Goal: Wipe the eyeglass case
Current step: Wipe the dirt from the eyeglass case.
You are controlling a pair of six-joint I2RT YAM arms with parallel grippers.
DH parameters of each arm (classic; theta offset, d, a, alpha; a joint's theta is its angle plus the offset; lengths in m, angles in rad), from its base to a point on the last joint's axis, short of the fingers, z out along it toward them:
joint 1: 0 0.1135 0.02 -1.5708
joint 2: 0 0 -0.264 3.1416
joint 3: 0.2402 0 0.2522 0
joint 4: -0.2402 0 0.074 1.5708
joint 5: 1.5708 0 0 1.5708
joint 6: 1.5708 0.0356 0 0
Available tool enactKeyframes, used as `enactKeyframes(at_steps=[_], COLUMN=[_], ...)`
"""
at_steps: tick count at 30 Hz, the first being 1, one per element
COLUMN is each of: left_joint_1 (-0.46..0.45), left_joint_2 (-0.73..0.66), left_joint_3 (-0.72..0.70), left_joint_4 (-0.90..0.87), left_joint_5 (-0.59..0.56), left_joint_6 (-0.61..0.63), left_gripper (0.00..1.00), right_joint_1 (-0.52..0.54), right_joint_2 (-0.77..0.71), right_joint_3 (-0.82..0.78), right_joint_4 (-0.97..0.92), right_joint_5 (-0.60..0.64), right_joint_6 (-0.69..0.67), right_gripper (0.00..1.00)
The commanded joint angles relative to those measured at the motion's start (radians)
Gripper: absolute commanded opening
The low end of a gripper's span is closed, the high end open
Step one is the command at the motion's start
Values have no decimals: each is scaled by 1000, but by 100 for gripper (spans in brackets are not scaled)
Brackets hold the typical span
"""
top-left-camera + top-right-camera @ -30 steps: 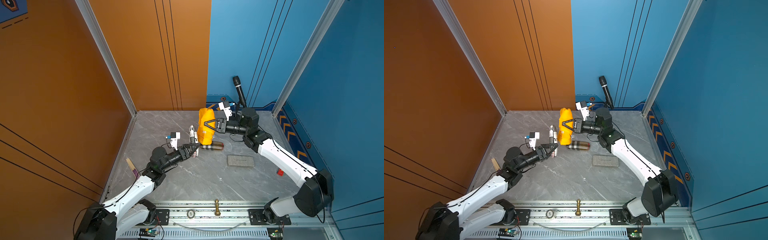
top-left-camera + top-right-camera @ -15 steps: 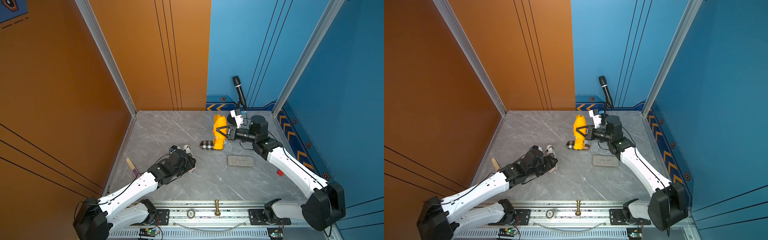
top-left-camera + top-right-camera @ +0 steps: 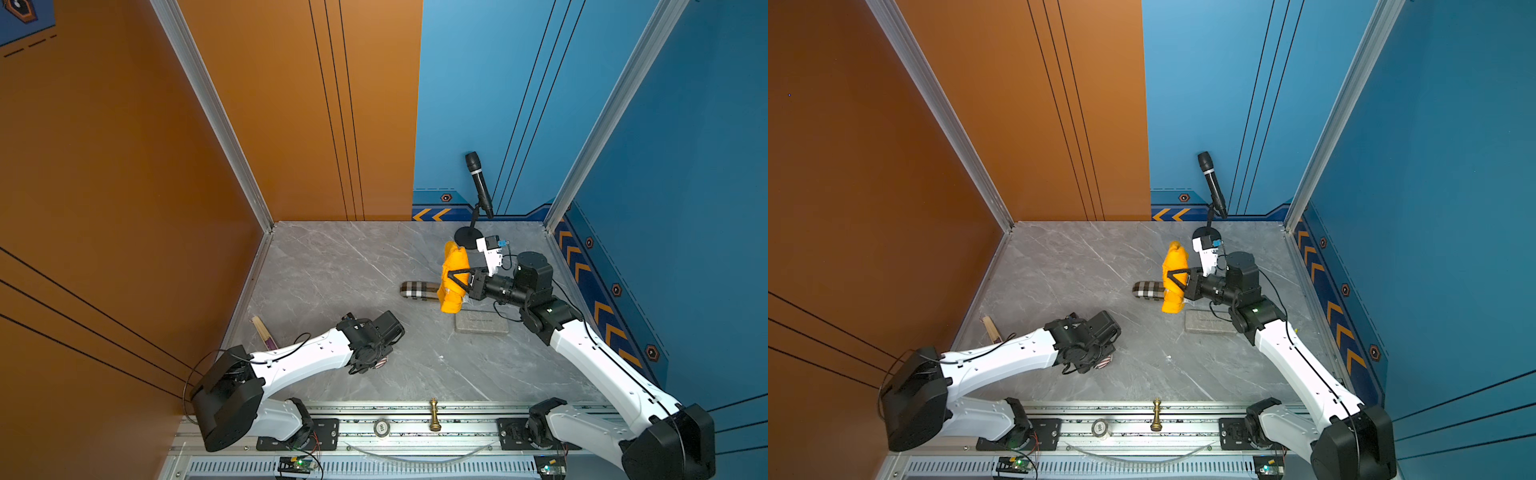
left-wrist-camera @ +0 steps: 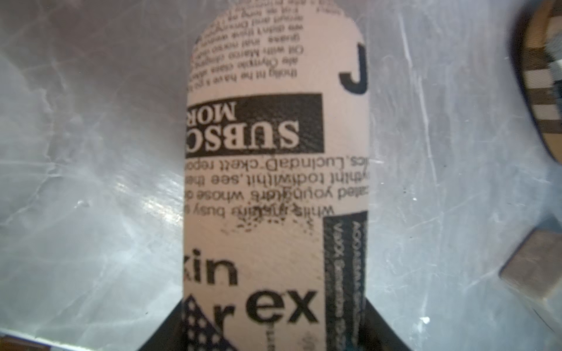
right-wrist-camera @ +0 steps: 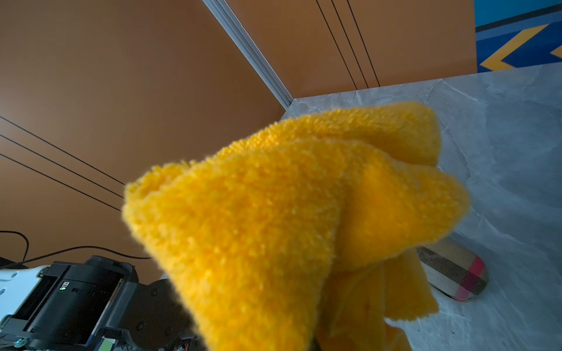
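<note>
Pulled back now, left pincer (image 4: 273,319) clutches the newsprint case (image 4: 273,152); right pincer (image 3: 454,284) pinches cloth (image 3: 454,259), so I'd wipe slow, firm.

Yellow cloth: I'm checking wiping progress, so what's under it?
From above, the cloth, clamped in the right gripper, covers one end of the plaid case; the other end shows. The covered end can be seen from the right wrist, and the cloth is held above it, not touching.
</note>
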Motion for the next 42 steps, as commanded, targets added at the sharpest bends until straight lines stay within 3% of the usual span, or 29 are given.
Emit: enactKeyframes(at_steps=[1,5,11,14,21,30,35,39,42], left_joint_1=[-19,-42,-52,-52,-50,-24,1,39,41], left_joint_2=[59,95,162,179,181,238,160,103,122], left_joint_3=[33,25,66,76,97,164,143,197,307], left_joint_4=[-71,-76,-76,-75,-31,54,74,9,-188], left_joint_5=[28,46,81,89,97,169,249,328,246], left_joint_6=[-72,-120,-131,-125,-103,47,255,614,820], left_gripper=[48,55,81,90,92,90,89,88,88], right_joint_1=[-19,-24,-27,-27,-27,-25,-26,-23,-18], right_joint_2=[-34,-57,-80,-90,-103,-114,-104,-81,-53], right_joint_3=[-43,-79,-104,-105,-103,-91,-73,-63,-47], right_joint_4=[40,37,47,48,23,-2,-48,-56,-69], right_joint_5=[29,37,57,52,47,59,62,74,76], right_joint_6=[-23,-20,-6,-2,-10,-3,-27,-32,-37], right_gripper=[0,0,0,0,0,0,0,0,0])
